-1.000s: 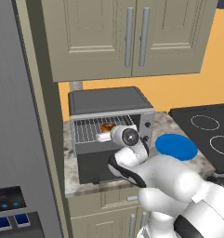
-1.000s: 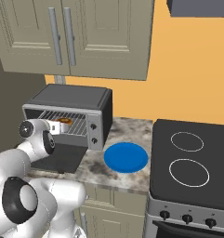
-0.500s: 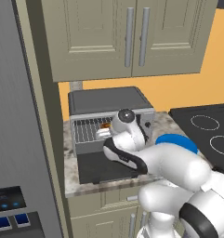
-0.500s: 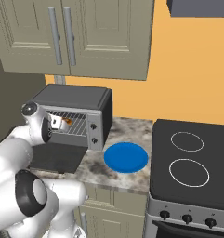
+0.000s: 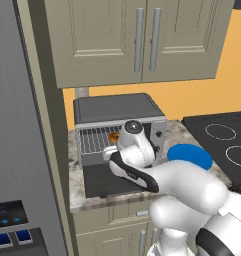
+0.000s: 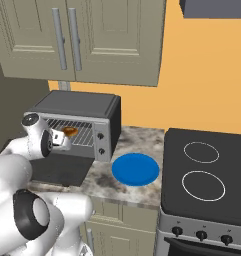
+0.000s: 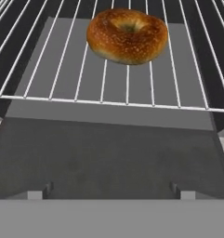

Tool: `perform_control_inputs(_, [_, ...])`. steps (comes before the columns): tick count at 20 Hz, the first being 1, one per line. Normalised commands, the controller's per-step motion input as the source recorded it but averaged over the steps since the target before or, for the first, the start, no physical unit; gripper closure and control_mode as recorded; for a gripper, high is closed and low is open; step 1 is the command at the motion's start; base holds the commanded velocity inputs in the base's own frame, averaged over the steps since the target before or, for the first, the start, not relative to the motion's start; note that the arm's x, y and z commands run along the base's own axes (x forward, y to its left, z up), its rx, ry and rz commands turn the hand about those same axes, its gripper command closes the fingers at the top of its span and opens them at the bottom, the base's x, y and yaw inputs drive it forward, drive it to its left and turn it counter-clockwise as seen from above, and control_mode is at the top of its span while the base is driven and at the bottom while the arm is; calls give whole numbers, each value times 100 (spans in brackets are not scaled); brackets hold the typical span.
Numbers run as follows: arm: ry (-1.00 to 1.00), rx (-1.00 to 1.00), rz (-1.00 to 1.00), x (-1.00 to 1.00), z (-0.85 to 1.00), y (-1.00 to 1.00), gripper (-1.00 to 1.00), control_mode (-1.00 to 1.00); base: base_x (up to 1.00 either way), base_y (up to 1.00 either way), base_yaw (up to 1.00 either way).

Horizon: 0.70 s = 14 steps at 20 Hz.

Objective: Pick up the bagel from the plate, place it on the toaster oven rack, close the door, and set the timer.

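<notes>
Left base view: toaster oven [image 5: 117, 107] sits on the marbled bench [image 5: 184, 131] under the beige cabinets. Its door [image 5: 112, 179] lies folded down flat toward the camera. The rack [image 5: 96, 140] shows inside the mouth, with the bagel [image 5: 113, 135] a small golden spot on it, partly hidden by the arm's wrist. Blue plate [image 5: 191, 154] rests bare on the bench just right of the oven, with the black stovetop [image 5: 227, 142] beyond it.

Right base view: bagel [image 6: 70, 131] on the rack [image 6: 82, 135], just beyond the hand. Plate [image 6: 135, 168] lies between oven [image 6: 77, 107] and stovetop [image 6: 204, 170].

Hand view: bagel [image 7: 127, 35] lies on the rack wires [image 7: 62, 69], free of the claw. Open door [image 7: 108, 153] lies below it. Claw stands wide, holding nothing.
</notes>
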Motion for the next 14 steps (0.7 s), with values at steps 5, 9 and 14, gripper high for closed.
perform_control_inputs(5, [-3,0,-3,3,-18,0,-100,-100,0,0,0])
perform_control_inputs(9, [-6,0,-3,33,-28,0,-100,-100,0,0,0])
perform_control_inputs(14, [-1,0,-1,45,-28,0,-100,-100,0,0,0])
